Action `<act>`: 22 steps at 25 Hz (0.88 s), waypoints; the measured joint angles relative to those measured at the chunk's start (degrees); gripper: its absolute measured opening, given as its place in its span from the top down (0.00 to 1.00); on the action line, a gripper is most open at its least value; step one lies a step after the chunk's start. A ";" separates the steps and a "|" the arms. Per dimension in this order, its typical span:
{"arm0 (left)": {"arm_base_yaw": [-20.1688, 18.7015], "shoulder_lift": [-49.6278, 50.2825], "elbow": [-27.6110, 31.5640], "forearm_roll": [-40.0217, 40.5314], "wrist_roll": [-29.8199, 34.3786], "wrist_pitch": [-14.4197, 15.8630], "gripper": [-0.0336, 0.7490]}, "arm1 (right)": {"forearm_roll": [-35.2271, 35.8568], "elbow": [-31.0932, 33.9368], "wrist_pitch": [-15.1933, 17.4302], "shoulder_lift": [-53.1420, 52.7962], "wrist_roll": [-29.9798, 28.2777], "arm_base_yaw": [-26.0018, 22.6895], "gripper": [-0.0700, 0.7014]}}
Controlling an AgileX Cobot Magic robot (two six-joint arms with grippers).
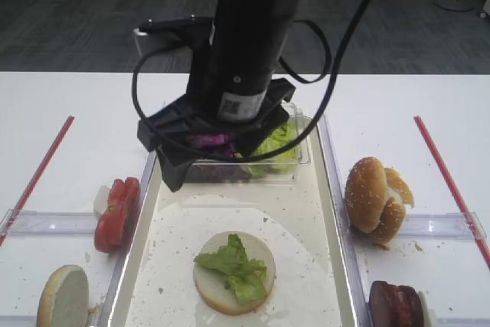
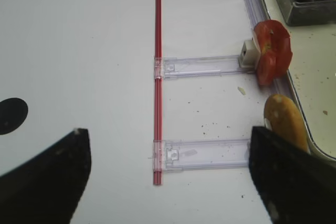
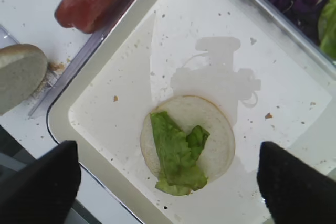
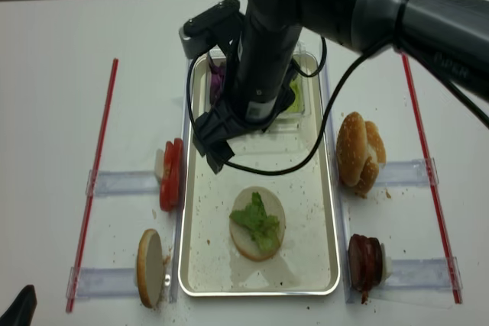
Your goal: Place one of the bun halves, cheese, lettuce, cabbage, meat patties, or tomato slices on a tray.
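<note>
R gripper [image 3: 168, 179] over tray [image 1: 325, 212], jaws spread wide, nothing between them. L gripper [image 2: 168, 169] parked over bare table, off tray to L, also open & empty. Bun half [image 3: 187, 136] lies cut face up mid-tray w/ lettuce [image 3: 177, 153] on top; sits to near side of R gripper, apart, between fingertips in wrist view. Tomato slices [image 1: 117, 213], patties [image 1: 396, 305], spare buns [image 1: 377, 199] stand on edge in holders outside tray, probably so a gripper can pinch them. Cabbage [image 4: 218, 82] in tub at far end.

Two red strips [image 4: 93, 185] [image 4: 430, 185] flank white table [image 4: 46, 74]; clear plastic holders [image 2: 205, 66] [image 2: 205, 153] lie crosswise.
</note>
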 joint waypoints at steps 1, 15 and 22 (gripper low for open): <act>0.00 0.00 0.00 0.00 0.00 0.00 0.24 | -0.10 -1.15 0.59 -0.09 0.11 0.00 0.01; 0.00 0.00 0.00 0.00 0.00 0.00 0.24 | -0.50 -3.57 3.99 -0.27 2.76 -11.32 0.01; 0.00 0.00 0.00 0.00 0.00 0.00 0.24 | -6.43 -3.57 4.19 -0.27 2.76 -27.79 0.01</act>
